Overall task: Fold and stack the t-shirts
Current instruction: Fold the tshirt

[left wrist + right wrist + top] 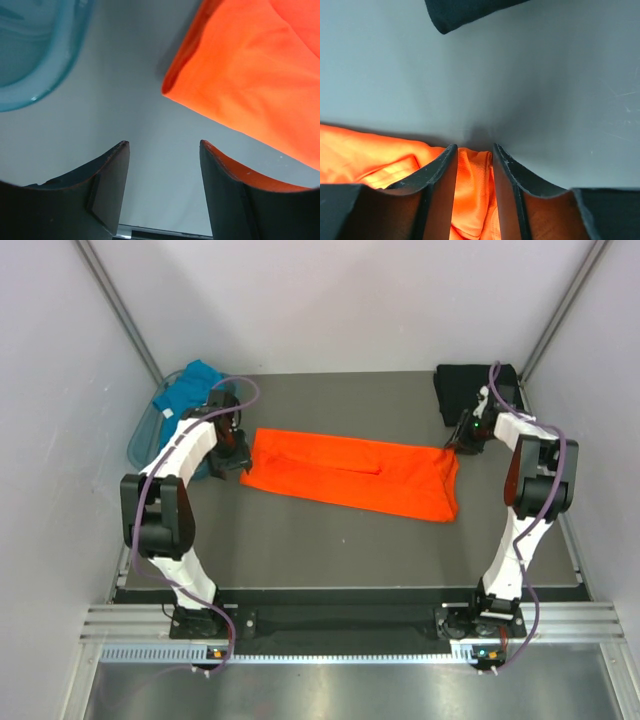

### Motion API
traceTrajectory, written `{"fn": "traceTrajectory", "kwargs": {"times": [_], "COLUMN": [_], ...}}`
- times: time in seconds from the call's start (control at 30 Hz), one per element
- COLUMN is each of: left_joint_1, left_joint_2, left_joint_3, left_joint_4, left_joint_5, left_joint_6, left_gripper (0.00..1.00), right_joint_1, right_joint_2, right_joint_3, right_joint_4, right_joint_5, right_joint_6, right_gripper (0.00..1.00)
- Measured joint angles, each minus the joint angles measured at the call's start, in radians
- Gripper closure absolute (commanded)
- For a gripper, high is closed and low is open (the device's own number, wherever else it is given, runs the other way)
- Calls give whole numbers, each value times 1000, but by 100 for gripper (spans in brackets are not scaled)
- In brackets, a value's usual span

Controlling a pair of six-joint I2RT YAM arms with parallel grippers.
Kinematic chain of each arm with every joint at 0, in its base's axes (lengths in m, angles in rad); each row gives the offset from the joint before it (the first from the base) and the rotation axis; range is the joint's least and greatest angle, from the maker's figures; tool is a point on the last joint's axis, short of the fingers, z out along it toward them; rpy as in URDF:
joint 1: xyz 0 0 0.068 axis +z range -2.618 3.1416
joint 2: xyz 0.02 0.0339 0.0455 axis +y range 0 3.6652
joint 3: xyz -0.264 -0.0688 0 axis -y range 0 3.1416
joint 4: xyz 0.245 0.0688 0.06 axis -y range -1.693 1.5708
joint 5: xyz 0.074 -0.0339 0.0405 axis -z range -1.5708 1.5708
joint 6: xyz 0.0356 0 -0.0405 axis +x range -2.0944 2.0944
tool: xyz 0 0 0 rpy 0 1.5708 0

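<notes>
On grey table [330,540] lies orange t-shirt [350,475]; white walls [330,300].

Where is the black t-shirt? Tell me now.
Top view: the black t-shirt lies at the far right corner of the table, just behind the right gripper and beyond the right end of the orange t-shirt.

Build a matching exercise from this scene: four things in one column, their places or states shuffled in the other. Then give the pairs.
1. orange t-shirt
2. black t-shirt
3. basket
4. left gripper

A. at the far right corner of the table
B. open and empty, beside the orange t-shirt's edge
C. spread across the middle of the table
D. at the far left, with teal cloth inside

Pairs: 1-C, 2-A, 3-D, 4-B
</notes>
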Motion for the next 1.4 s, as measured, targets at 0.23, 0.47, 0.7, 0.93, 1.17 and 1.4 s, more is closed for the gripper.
{"fn": "traceTrajectory", "kwargs": {"times": [0.23, 0.47, 0.7, 0.93, 1.17, 1.4], "left_joint_1": [56, 54, 54, 53, 53, 53], "left_joint_2": [29, 116, 151, 158, 161, 174], "left_joint_3": [-13, -40, -42, -58, -64, -74], "left_joint_4": [29, 80, 102, 111, 126, 151], "left_joint_5": [49, 125, 139, 131, 106, 86], "left_joint_6": [-29, -69, -101, -127, -131, -127], "left_gripper": [40, 40, 42, 48, 56, 77], "right_joint_1": [0, -8, -19, -22, -21, -15], "right_joint_2": [-2, -14, -25, -55, -58, -58], "right_joint_3": [5, 5, -8, -59, -68, -71], "right_joint_4": [-10, -26, -35, -29, -26, -33], "right_joint_5": [19, 40, 43, 11, -14, -14], "right_joint_6": [-18, -48, -68, -69, -69, -71], "right_gripper": [58, 50, 50, 50, 57, 74]}}
